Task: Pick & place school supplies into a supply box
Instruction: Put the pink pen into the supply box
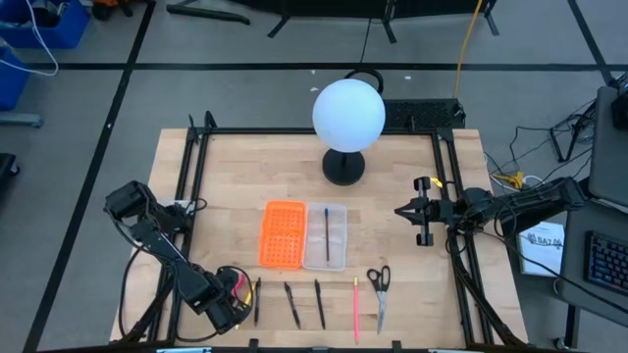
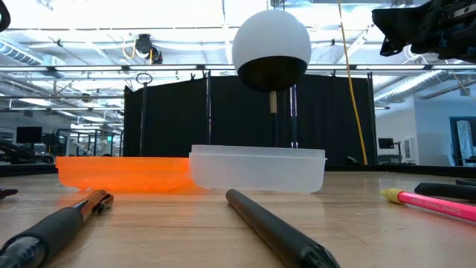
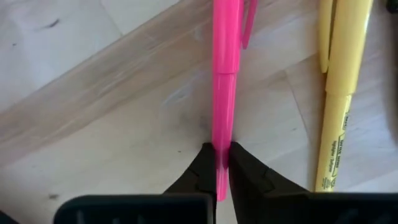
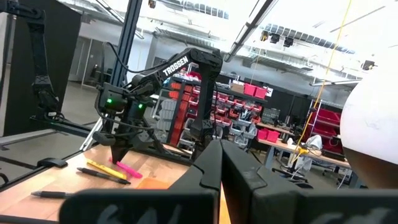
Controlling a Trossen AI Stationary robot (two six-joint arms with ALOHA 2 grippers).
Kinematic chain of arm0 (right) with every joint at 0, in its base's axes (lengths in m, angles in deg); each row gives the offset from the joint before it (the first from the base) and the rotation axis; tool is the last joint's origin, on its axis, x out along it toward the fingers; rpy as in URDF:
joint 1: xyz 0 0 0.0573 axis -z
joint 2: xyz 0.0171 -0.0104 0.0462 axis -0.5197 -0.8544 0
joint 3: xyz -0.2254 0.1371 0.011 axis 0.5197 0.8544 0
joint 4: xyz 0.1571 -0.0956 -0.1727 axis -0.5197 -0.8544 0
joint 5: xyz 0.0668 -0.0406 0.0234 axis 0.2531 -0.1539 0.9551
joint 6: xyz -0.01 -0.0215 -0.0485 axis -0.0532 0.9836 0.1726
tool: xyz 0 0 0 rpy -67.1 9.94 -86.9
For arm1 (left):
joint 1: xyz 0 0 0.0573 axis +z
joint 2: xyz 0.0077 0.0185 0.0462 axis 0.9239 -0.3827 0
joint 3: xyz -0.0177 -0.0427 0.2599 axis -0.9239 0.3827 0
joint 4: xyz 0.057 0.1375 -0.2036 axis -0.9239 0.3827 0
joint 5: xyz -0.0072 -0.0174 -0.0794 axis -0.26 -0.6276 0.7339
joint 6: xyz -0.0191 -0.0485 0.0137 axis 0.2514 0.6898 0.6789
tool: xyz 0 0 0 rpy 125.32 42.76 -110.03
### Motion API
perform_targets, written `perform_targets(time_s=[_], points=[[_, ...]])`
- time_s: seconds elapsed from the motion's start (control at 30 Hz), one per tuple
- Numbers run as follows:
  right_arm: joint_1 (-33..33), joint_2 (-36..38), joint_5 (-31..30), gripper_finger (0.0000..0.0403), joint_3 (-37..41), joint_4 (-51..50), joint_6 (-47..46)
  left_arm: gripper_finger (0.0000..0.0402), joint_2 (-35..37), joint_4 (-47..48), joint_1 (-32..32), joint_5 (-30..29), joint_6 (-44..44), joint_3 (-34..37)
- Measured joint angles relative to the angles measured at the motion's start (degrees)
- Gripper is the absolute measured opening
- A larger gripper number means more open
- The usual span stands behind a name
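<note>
Left wrist view: nearest the lens, the left claw (image 3: 222,163) is clamping its two fingers on the end of the pink pen (image 3: 224,68), which is lying flat on the table (image 3: 93,106). The yellow pen (image 3: 339,93) is lying just beside it, untouched.

High view: the left claw (image 1: 235,292) is working at the near left corner of the table. The supply box (image 1: 326,236) is sitting mid-table, touching the orange perforated tray (image 1: 283,234), and is holding one dark pen (image 1: 327,223). Three dark pens (image 1: 290,304), a second pink pen (image 1: 356,303) and the scissors (image 1: 380,291) are lying outside the box along the near edge. Judgement: one item is placed; most are remaining.

Low view: the supply box (image 2: 257,170) is standing behind a black pen (image 2: 279,234).

Right wrist view: the right claw (image 4: 222,163) is waiting above the table's right side with fingers pressed together, holding nothing.
</note>
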State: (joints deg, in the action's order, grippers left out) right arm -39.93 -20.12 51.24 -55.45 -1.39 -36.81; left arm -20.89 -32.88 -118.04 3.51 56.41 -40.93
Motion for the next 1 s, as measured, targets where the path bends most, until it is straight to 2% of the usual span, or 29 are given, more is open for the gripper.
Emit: perform_targets(time_s=[0.2,0.3,0.43,0.53,0.63,0.73,0.83,1.0], points=[[0.0,0.0,0.0,0.0000,0.0,0.0,0.0,0.0037,0.3,0.0,0.0,-0.7,0.3,0.1],[0.0,0.0,0.0,0.0000,0.0,0.0,0.0,0.0030,1.8,0.5,-0.1,-3.0,0.6,-0.2],[0.0,0.0,0.0,0.0000,0.0,0.0,0.0,0.0019,4.4,8.4,0.5,-12.5,0.1,-3.6],[0.0,0.0,0.0,0.0000,0.0,0.0,0.0,0.0019,7.0,12.2,1.2,-16.1,-0.8,-7.4],[0.0,0.0,0.0,0.0000,0.0,0.1,-0.1,0.0019,8.1,15.1,3.8,-20.8,-5.2,-11.4],[0.0,0.0,0.0,0.0000,0.0,0.2,-0.3,0.0019,8.6,13.7,7.9,-25.1,-11.1,-15.2],[0.0,0.0,0.0,0.0000,0.0,0.2,-0.3,0.0019,8.6,10.3,13.2,-24.7,-17.2,-17.5],[0.0,0.0,0.0,0.0000,0.0,0.0,-0.4,0.0021,8.3,-3.7,22.7,-23.6,-29.1,-17.7]])
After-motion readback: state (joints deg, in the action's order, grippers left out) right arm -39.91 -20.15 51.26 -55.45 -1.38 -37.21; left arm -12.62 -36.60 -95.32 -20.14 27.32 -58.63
